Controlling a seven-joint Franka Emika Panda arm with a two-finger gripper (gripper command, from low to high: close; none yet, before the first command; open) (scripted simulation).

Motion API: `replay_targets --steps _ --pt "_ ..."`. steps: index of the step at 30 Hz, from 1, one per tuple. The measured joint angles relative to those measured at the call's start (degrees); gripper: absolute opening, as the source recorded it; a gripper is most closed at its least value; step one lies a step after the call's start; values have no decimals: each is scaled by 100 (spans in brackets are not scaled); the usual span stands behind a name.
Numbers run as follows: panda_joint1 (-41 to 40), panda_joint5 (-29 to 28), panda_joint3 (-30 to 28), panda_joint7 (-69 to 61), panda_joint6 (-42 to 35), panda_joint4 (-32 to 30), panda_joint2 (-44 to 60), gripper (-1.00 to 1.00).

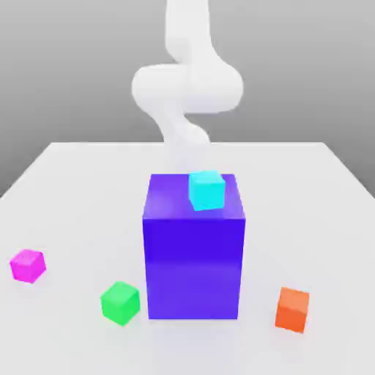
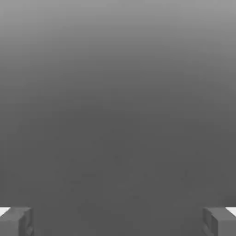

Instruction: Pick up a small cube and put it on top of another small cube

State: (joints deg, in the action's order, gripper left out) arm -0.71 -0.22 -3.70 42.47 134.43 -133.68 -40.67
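Start at the exterior view's left, where the pink cube (image 1: 28, 265) sits alone on the white tabletop (image 1: 73, 190), well apart from everything else. That is the one you want to lift. Next along is the green cube (image 1: 120, 302), close to the front corner of the big blue block (image 1: 193, 249). A light blue cube (image 1: 206, 190) rests on top of that big block. Far over on the exterior view's right sits the orange cube (image 1: 293, 309).

You have not started the pick yet, I think. Your first job is to bring the arm (image 1: 187, 88) forward and over toward the pink cube. Go around or well above the big blue block so you do not bump it or knock the light blue cube off. Come straight down over the pink cube, with one finger on each flat side, then squeeze. The green cube looks like the nearest one to stack on.

The arm is folded up high behind the big block, far from the pink cube. In the hand view the jaws stand wide apart, each fingertip (image 2: 16, 221) at an outer corner, with nothing between them
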Motion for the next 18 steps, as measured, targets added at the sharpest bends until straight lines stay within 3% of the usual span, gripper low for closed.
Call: replay_targets --steps 10,18 --pt "-315 164 -1641 -1556 1093 -773 2045 0" --pt "-874 880 -2734 -3198 1931 -1374 3758 0"
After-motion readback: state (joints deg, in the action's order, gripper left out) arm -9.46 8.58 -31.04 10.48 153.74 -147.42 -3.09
